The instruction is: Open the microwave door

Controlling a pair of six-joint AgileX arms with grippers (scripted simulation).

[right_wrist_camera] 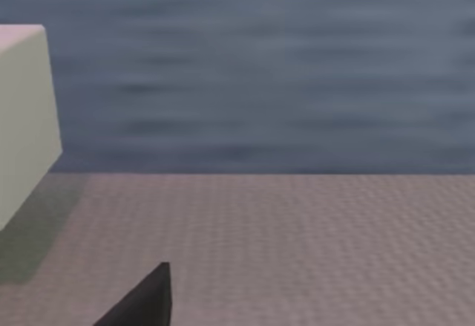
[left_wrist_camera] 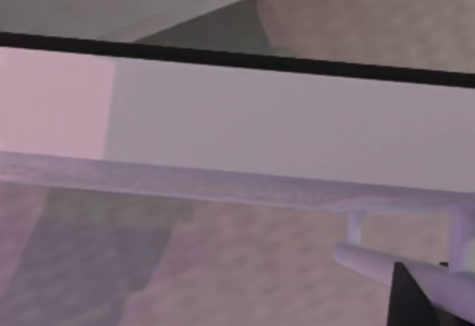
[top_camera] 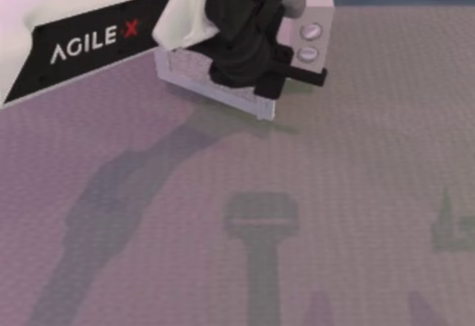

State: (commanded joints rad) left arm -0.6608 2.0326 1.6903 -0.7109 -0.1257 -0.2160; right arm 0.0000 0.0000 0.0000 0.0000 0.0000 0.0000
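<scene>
Top view: the microwave [top_camera: 315, 25] sits at the far edge of the table [top_camera: 356, 192], a little right of centre, its two knobs [top_camera: 309, 41] facing the camera. The door [top_camera: 223, 92] stands partly swung out, its free edge angled toward the near side. The left arm [top_camera: 89, 36] reaches across from the left, and the left gripper [top_camera: 297, 77] is down over the door's free end beside the knob panel. The wrist hides the fingers, so whether they clamp the handle cannot be told here. The right arm itself is out of this view.

Left wrist view: the door [left_wrist_camera: 282, 129] fills the picture edge-on, with the handle [left_wrist_camera: 386, 263] close by. One dark fingertip [left_wrist_camera: 408, 304] lies against the handle; the other is out of sight, so the grip remains uncertain.

Right wrist view: a corner of the microwave [right_wrist_camera: 22, 118] shows off to one side, well apart. Only one dark fingertip [right_wrist_camera: 148, 300] of the right gripper appears, so its state cannot be told.

Risk: if the left gripper only touches the handle rather than enclosing it, further pulling could let it slip off, leaving the door half open. A pull off the hinge arc could drag the light microwave across the table.
</scene>
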